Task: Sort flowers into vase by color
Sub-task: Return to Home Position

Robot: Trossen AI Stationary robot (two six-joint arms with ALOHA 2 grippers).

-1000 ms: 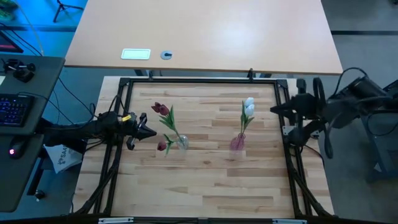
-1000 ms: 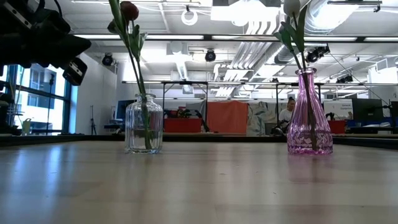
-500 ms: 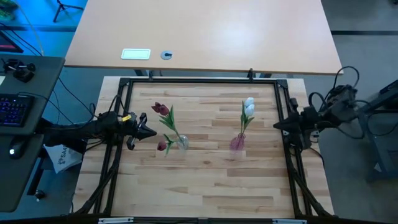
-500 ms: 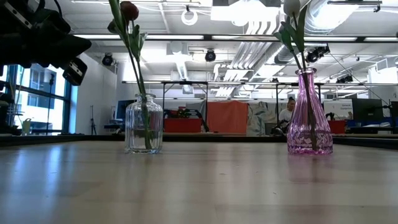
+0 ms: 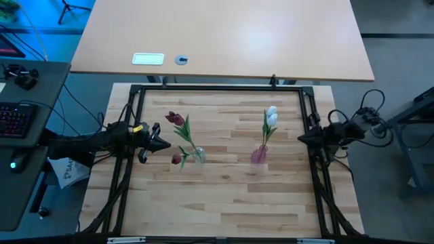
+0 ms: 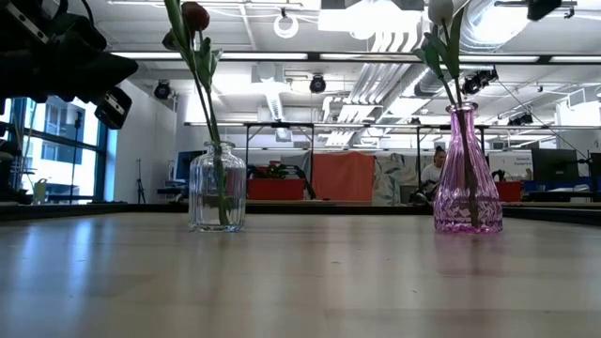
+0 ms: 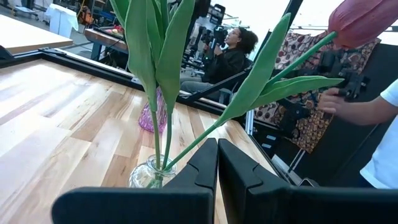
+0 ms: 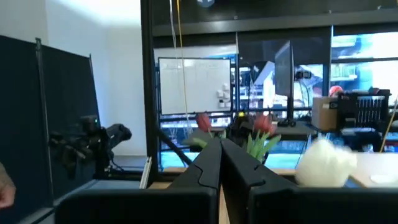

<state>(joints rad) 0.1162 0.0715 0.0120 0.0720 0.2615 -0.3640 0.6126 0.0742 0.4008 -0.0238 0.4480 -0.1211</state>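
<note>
A clear glass vase stands on the wooden table and holds dark red tulips by their stems. One red head leans low beside the vase. A pink glass vase to its right holds two white tulips. My left gripper is shut and empty, just left of the clear vase and pointing at it. My right gripper is shut and empty at the table's right frame rail, pointing at the pink vase. Both vases show upright in the low view.
A black metal frame borders the wooden table. A larger pale table stands behind it with a small white card and a round thing on it. A person's arm shows beyond the table in the left wrist view. Bare wood lies toward the near edge.
My right arm has drawn back toward the table's right edge and folded lower; its gripper has gone a little toward the near edge and is still moving by the right frame rail. The vases, the flowers and my left arm have kept still.
</note>
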